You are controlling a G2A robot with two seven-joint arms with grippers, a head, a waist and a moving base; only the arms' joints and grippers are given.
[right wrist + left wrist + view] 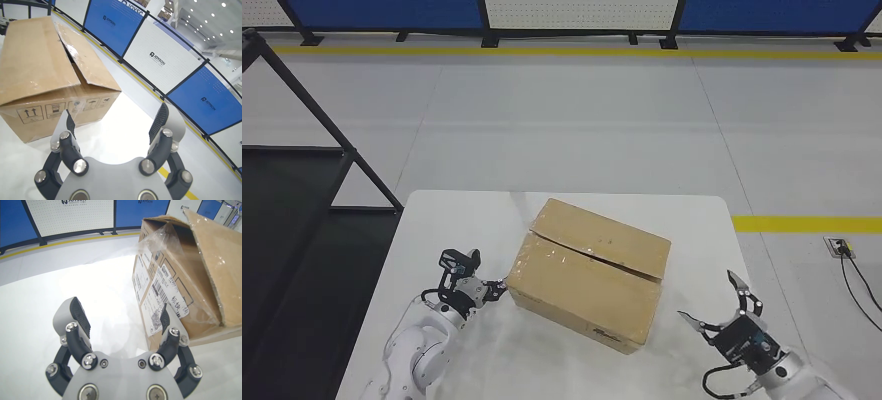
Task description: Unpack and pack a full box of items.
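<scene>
The left claw (122, 313) is hanging spread and empty just beside the left end of the cardboard box (587, 285), which is sitting skewed mid-desk (442, 220), its top flaps parting along slit, glossy tape. Being full, it is probably heavy but stiff-walled, with the loose flap edges offering the best hold. The right claw (710, 298), likewise released, is hanging apart from the right end, near the desk's edge.

A brown cardboard box (587, 285) sits at an angle in the middle of a white table (472, 215), its top flaps folded down with a seam between them. The left gripper (480, 276) is just beside the box's left end. The right gripper (709, 298), jaws spread wide, is near the box's right end, apart from it. Yellow lines (807, 224) cross the grey floor beyond
</scene>
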